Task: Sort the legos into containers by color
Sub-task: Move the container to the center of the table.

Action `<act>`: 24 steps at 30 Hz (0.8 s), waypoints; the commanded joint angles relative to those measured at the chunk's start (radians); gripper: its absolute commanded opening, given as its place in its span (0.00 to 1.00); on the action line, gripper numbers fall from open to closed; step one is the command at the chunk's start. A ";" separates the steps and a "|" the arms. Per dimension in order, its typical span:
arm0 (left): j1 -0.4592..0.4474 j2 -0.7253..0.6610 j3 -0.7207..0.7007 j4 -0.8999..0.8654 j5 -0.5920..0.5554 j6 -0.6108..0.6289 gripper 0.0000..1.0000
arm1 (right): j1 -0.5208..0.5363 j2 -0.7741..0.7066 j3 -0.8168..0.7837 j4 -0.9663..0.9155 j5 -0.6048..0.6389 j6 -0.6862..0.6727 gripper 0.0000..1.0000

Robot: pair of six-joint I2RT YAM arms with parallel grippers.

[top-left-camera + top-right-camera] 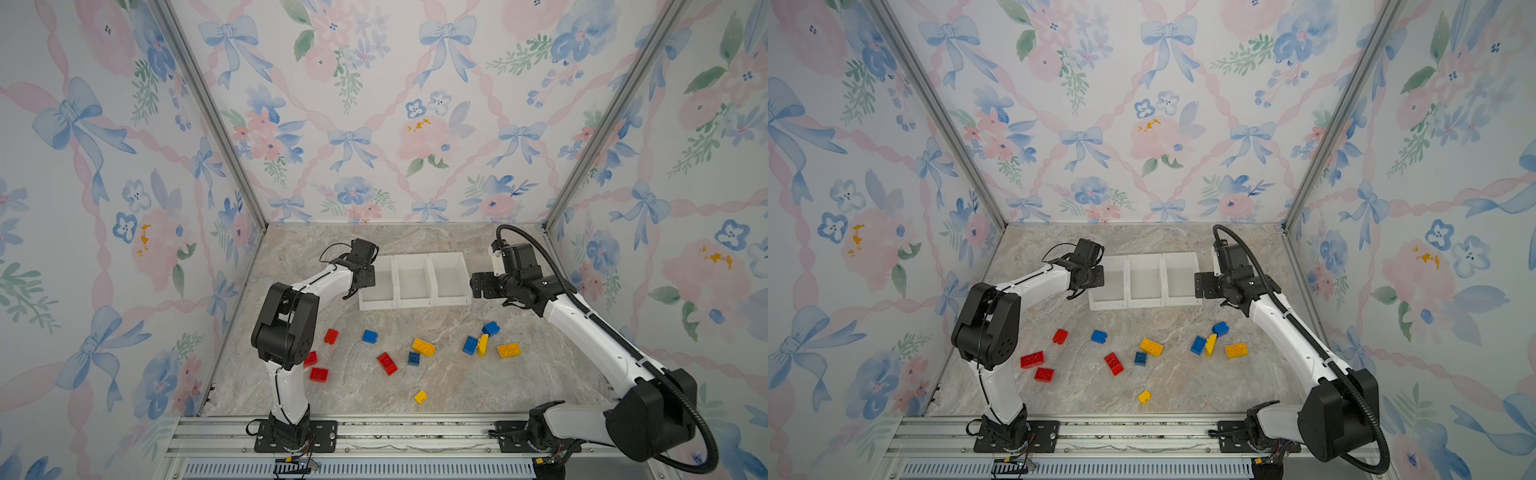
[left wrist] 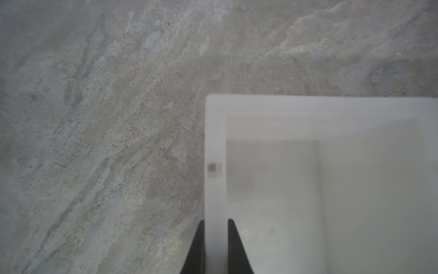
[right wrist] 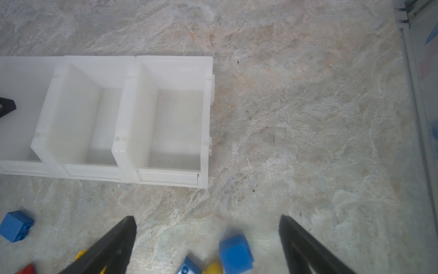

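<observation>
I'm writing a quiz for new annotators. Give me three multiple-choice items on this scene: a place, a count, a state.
1. Where do the legos lie? A in the containers; B on the table; C half in each.
2. How many red legos are there? A two; B four; C six.
3. The left gripper is: A open; B shut on a container wall; C shut on a lego.
Answers: B, every brick lies on the table and the containers are empty; B, four red ones show in both top views; B, the left wrist view shows it clamping the white wall.
</observation>
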 commanded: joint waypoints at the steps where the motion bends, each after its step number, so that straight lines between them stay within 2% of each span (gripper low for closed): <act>1: -0.018 -0.037 -0.047 -0.049 0.011 0.027 0.00 | 0.023 -0.043 -0.031 -0.063 0.008 0.031 0.97; 12: -0.043 -0.108 -0.143 -0.047 -0.006 0.010 0.00 | 0.050 -0.141 -0.097 -0.151 0.042 0.105 0.97; 13: -0.045 -0.113 -0.142 -0.047 -0.005 0.010 0.04 | 0.050 -0.148 -0.103 -0.165 0.044 0.116 0.97; 16: -0.045 -0.132 -0.129 -0.046 -0.005 0.009 0.33 | 0.050 -0.164 -0.109 -0.216 0.047 0.148 0.97; 18: -0.046 -0.149 -0.117 -0.044 -0.005 0.006 0.45 | 0.049 -0.174 -0.113 -0.258 0.045 0.173 0.97; 21: -0.046 -0.190 -0.103 -0.043 -0.005 -0.006 0.57 | 0.032 -0.187 -0.122 -0.325 0.020 0.219 0.97; 24: -0.054 -0.239 -0.098 -0.042 -0.014 -0.016 0.65 | 0.017 -0.204 -0.143 -0.378 -0.016 0.273 0.97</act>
